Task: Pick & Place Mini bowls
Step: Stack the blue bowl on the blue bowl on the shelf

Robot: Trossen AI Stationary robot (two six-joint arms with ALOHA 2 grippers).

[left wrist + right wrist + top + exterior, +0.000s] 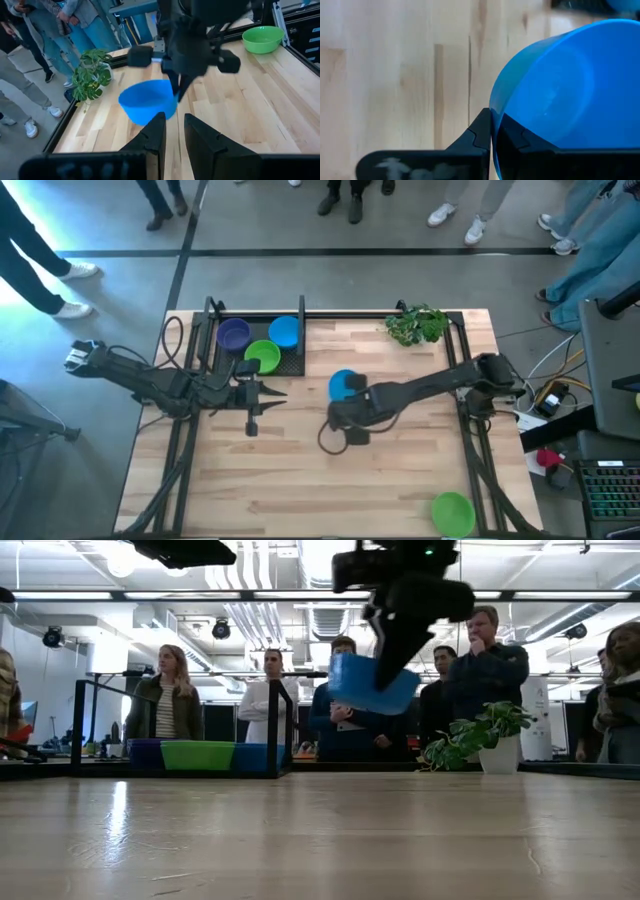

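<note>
My right gripper [492, 132] is shut on a blue mini bowl [560, 90] above the middle of the table; the low view shows the bowl [372, 685] in the air under the gripper [398, 635]. A purple [234, 333], a lime green [262, 355] and a blue bowl [284, 331] sit in the black tray [215, 320] at the far left. Another green bowl [452, 512] stands on its base at the near right corner. My left gripper [268, 394] hovers open, level, left of the held bowl, and touches nothing. My right gripper pinches the blue bowl's rim [491, 112] between its two fingers, one inside the bowl and one [479, 131] outside. The fingers come from above, pointing down. The bowl is lifted clear of the table and hangs tilted below them [372, 685].
A leafy plant sprig [418, 325] stands at the far right of the table. Black rails [470, 430] run along the table's sides. Several people stand beyond the far edge [480, 660]. Bare wood lies between the arms and the near edge [300, 490].
</note>
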